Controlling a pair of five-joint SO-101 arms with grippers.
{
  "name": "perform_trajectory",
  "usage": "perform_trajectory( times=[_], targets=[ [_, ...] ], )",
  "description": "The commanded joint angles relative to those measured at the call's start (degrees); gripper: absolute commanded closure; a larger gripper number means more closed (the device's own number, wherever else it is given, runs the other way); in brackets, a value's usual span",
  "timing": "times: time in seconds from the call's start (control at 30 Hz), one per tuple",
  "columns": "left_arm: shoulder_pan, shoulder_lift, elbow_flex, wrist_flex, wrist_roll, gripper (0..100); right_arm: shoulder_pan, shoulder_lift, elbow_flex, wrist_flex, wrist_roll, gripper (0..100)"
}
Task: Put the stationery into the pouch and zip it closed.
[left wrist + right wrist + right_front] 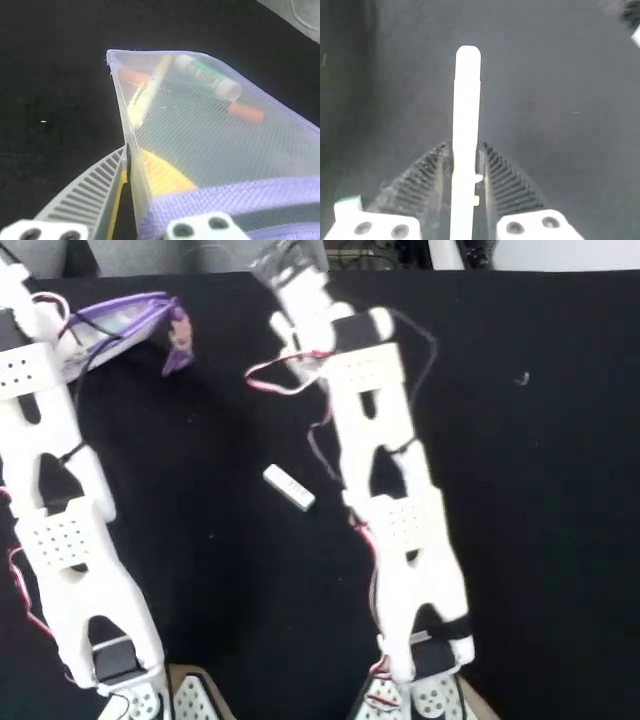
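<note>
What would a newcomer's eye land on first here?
The purple-trimmed mesh pouch, clamped in the left jaws at the far-left corner of the table, with a glue stick and orange pens inside. Next, the slim white stick pinched in the right jaws, and a small white block lying loose mid-table.

A black cloth (pixel 540 540) covered the table almost from edge to edge, matte and flat, with one small pale speck (pixel 521 379) on it towards the far right. Beyond the cloth's far edge ran a pale strip of surface (pixel 560 254), and on it lay what may have been a tangle of dark cables (pixel 370 255). At the near edge the wood-coloured parts (pixel 190 675) of the two arms' bases showed against the cloth. The light was soft and even.
</note>
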Motion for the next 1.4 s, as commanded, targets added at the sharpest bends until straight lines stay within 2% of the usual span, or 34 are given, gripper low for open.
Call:
perform_trajectory(
  times=[0.0,0.17,0.4,0.63,0.83,1.13,1.37],
  targets=[
    [4.3,-1.3,-2.8,1.0,0.4,97,3.7,-5.1,-9.2,1.0,-6.5,98.2],
    [8.9,-1.3,-2.4,1.0,0.5,97,4.5,-5.1,-16.1,3.2,-9.6,98.7],
    [14.6,-1.3,-2.5,1.0,0.8,97,4.3,-8.2,-16.0,2.7,-9.9,98.7],
    [20.4,-1.3,-2.4,1.0,0.9,97,5.9,-15.7,-16.0,1.8,-21.3,98.7],
    [24.4,-1.3,-1.5,1.1,4.0,97,4.7,-22.6,-16.0,5.5,-27.4,98.7],
    [27.4,-2.2,3.5,1.1,8.5,97,1.2,-33.2,-15.8,14.2,-27.8,98.7],
    [27.0,-15.6,17.2,1.1,8.5,97,1.2,-34.4,-15.5,14.5,-27.9,98.7]
  ],
)
